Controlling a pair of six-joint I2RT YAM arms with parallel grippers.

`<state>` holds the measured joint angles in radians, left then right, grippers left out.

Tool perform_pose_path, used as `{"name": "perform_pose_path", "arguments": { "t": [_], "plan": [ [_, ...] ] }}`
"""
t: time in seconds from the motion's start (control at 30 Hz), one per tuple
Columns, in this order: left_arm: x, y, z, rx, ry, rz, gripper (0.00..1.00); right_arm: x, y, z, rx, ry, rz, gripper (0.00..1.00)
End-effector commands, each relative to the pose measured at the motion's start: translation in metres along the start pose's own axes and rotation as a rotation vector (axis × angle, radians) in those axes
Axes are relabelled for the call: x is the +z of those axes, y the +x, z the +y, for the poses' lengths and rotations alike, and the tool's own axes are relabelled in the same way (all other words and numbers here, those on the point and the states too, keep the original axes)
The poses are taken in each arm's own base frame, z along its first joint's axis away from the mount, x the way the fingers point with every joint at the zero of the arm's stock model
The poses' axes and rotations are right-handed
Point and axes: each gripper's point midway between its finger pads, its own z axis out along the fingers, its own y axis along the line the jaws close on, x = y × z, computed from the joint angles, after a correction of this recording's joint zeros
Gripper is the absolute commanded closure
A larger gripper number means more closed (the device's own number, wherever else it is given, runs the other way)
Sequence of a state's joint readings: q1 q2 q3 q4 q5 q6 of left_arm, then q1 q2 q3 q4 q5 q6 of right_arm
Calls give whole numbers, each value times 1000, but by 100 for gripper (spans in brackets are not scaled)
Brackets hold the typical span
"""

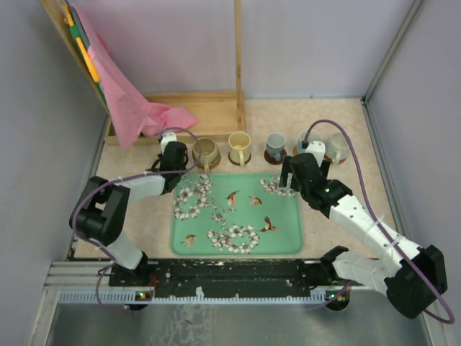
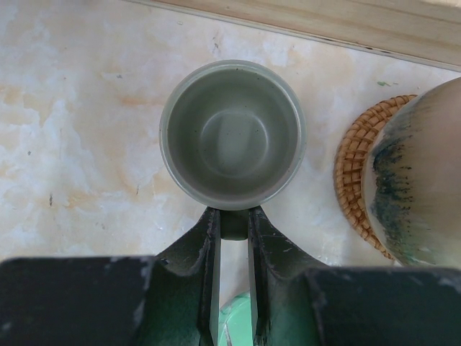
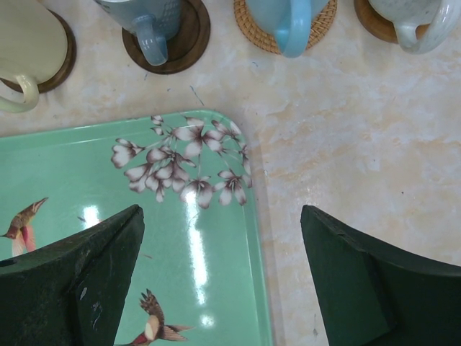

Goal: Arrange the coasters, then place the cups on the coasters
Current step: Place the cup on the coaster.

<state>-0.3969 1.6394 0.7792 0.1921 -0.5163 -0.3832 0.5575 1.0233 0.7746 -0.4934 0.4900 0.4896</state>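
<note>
In the left wrist view a small dark grey-green cup (image 2: 232, 133) stands on the bare table. My left gripper (image 2: 234, 216) is shut on its handle; from above the gripper (image 1: 173, 157) hides this cup. To its right a tan cup (image 2: 418, 180) sits on a woven coaster (image 2: 354, 169). The right wrist view shows a yellow cup (image 3: 29, 43), a grey cup (image 3: 148, 21), a pale blue cup (image 3: 288, 21) and a white cup (image 3: 410, 18), each on a coaster (image 3: 184, 43). My right gripper (image 3: 223, 238) hangs open over the tray's far right corner.
The green floral tray (image 1: 284, 231) lies in front of the row of cups. A wooden frame (image 1: 216, 108) with a pink cloth (image 1: 126, 101) stands behind the left gripper. Grey walls close in the sides.
</note>
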Motion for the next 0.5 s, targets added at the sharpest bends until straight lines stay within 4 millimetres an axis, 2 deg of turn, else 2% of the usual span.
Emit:
{"name": "perform_pose_path", "arguments": {
  "t": [0.0, 0.13, 0.3, 0.47],
  "plan": [
    [5, -11, -5, -15, 7, -22, 99, -2, -25, 5, 44, -18, -68, 10],
    [4, -10, -5, -15, 6, -15, 92, -2, -26, 5, 47, -20, -71, 10],
    [3, -10, -5, -19, 6, -12, 88, -3, -26, 4, 49, -20, -72, 10],
    [3, -6, -3, -23, -1, 0, 78, -4, -25, 4, 51, -20, -73, 10]
  ]
}}
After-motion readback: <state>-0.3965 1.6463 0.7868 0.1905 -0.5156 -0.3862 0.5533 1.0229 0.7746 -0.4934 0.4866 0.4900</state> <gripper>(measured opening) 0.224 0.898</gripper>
